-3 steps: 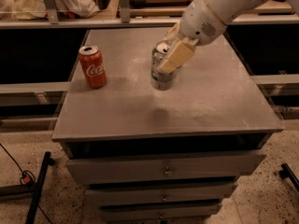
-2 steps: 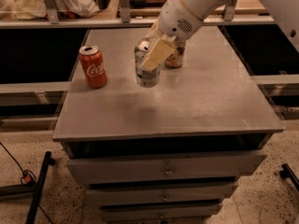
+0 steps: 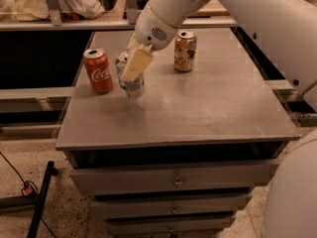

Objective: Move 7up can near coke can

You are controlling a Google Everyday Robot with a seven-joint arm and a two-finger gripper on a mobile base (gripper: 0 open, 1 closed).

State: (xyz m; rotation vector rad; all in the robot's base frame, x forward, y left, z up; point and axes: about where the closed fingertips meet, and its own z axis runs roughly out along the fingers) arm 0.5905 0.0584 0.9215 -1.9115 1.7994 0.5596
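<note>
7up can (image 3: pixel 132 87), now just beside coke can (image 3: pixel 98 71), being released by down-angled hand (image 3: pixel 131 71)

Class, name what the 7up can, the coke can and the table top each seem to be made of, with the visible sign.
The 7up can, being released by the claw beside the coke can, looks like thin metal: silvery, glossy side. The coke can likewise: silver top, red printed coat. The table top is grey, matte, faintly scuffed; perhaps painted metal or laminate.

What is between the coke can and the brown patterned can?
The camera view shows the 7up can there, being released by the gripper, closer to the coke can than to the patterned can.
</note>
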